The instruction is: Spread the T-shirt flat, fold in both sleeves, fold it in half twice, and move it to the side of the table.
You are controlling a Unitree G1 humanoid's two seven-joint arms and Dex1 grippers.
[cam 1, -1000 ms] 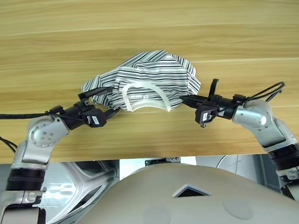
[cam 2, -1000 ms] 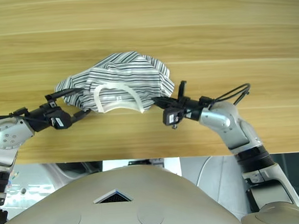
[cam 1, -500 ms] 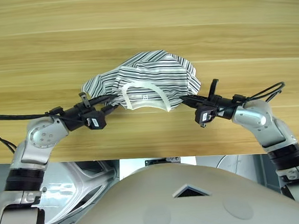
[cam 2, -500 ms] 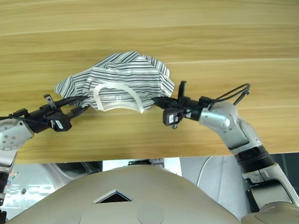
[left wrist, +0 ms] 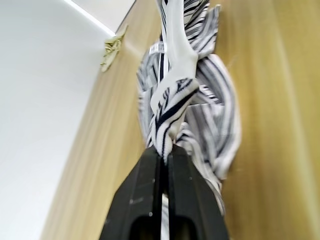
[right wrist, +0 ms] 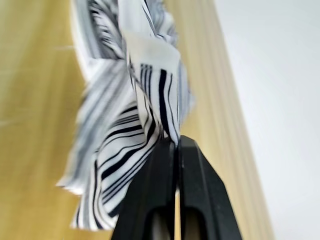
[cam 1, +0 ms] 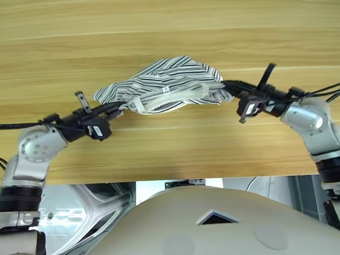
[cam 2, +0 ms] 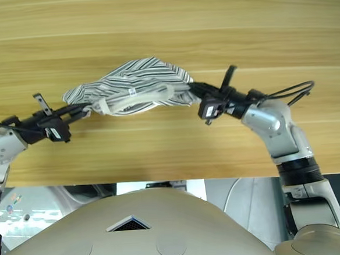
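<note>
A black-and-white striped T-shirt (cam 1: 167, 84) with a white collar band hangs bunched between my two arms, stretched just above the wooden table (cam 1: 163, 23). My left gripper (cam 1: 120, 104) is shut on the shirt's left end; the left wrist view shows its fingers (left wrist: 150, 172) pinching a striped fold (left wrist: 172, 107). At the shirt's right end my right gripper (cam 1: 228, 87) is shut on the cloth, and its fingers (right wrist: 187, 165) clamp a striped fold (right wrist: 150, 105) in the right wrist view. The collar band (cam 2: 136, 100) runs along the shirt's near side.
The table's near edge (cam 1: 173, 178) runs just below both arms. Bare wood stretches to the far side and to both sides of the shirt. A small crumpled yellowish scrap (left wrist: 112, 47) lies on the table farther off.
Both grippers have moved apart and up, pulling the shirt out sideways. The collar loop that hung open toward me is now stretched into a flat band.
</note>
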